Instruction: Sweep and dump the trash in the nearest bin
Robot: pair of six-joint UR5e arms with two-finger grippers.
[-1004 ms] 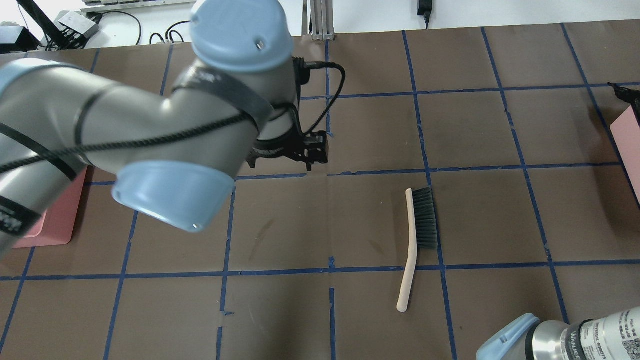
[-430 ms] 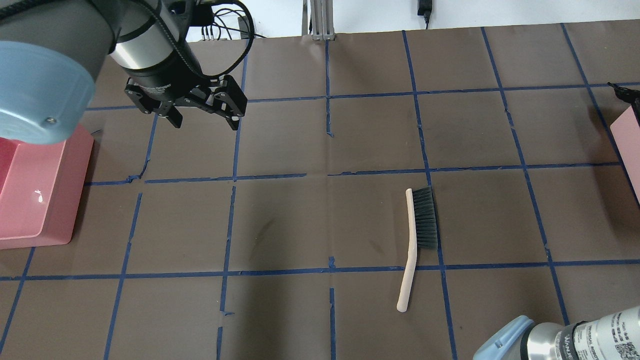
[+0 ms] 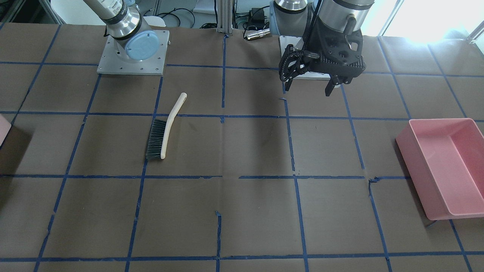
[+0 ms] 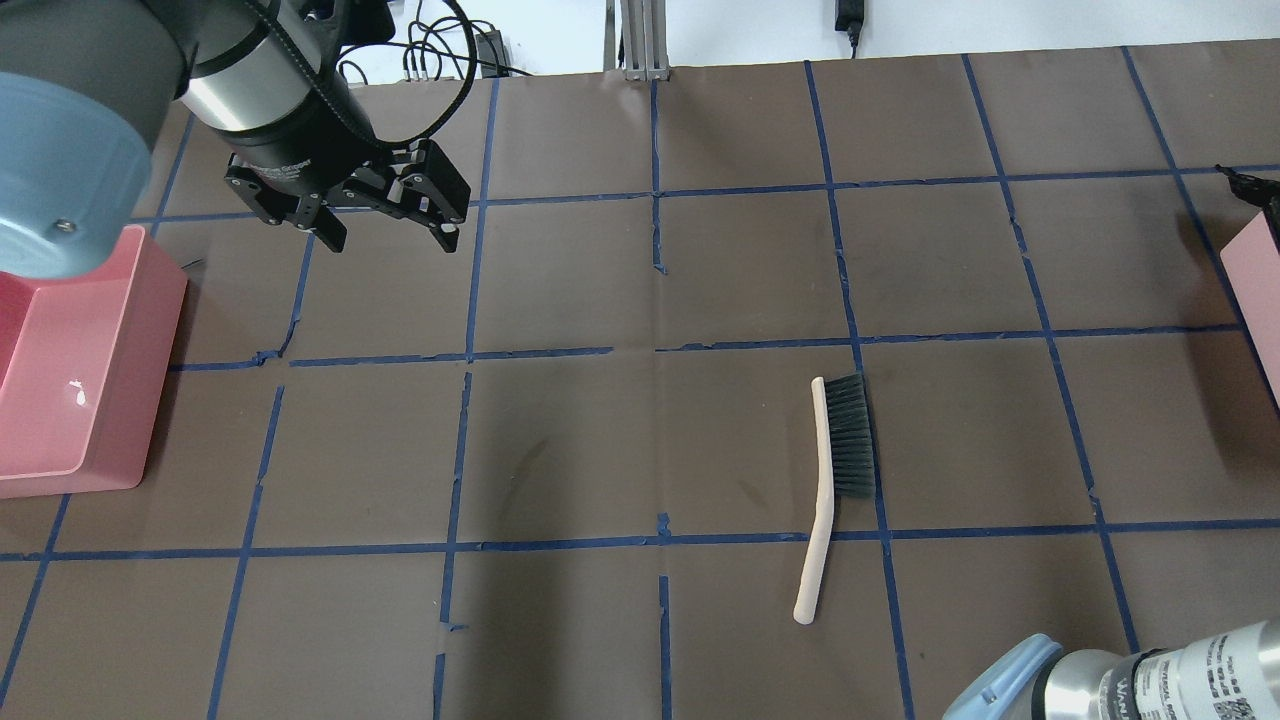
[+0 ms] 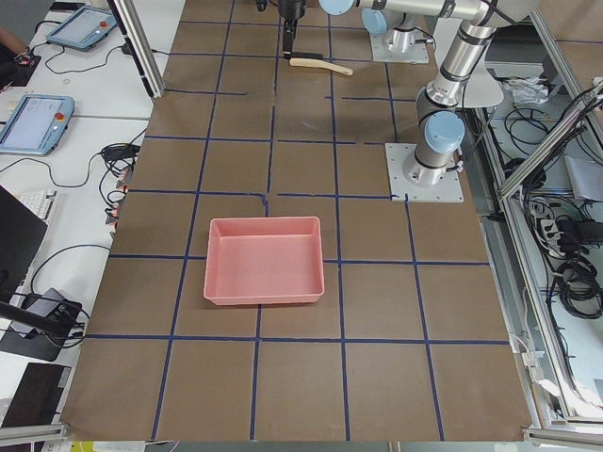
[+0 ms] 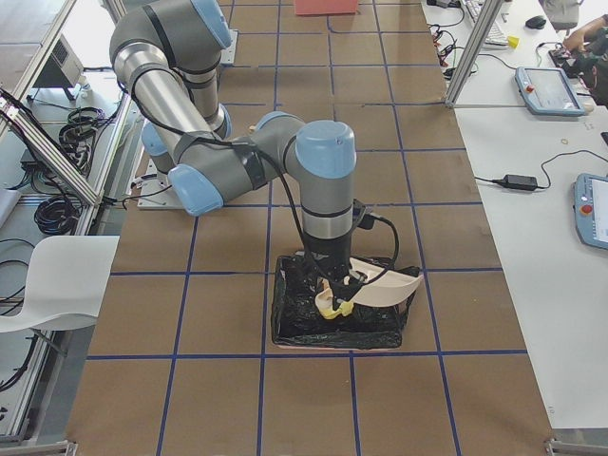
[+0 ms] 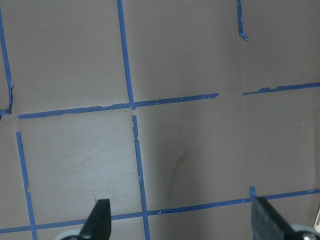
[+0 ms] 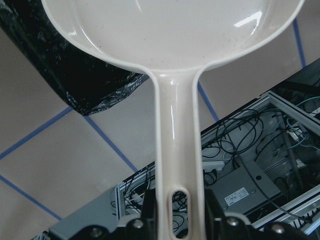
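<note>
My right gripper (image 8: 180, 216) is shut on the handle of a cream dustpan (image 8: 175, 30) and holds it tilted over the bin (image 6: 334, 348), which is lined with a black bag (image 8: 75, 75). The pan's inside looks bare. In the exterior right view a small pale yellow lump (image 6: 329, 309) shows under the dustpan (image 6: 385, 285) on the liner; the rest of the trash is hidden. A pale pink corner of the bin shows at the edge of the overhead view (image 4: 1262, 290) and of the front view (image 3: 3, 129). My left gripper (image 4: 390, 240) (image 3: 307, 90) (image 7: 182, 225) is open and empty above bare table.
A large deeper-pink tub (image 4: 70, 380) (image 3: 446, 166) (image 5: 266, 273) stands near my left gripper. A hand brush with a cream handle and dark bristles (image 4: 835, 480) (image 3: 162, 128) lies flat mid-table. Brown paper with blue tape lines covers the table (image 4: 640, 440).
My left arm has moved a little left from near the table's middle, uncovering the pink tub; its gripper now hangs open there. The brush has not moved.
</note>
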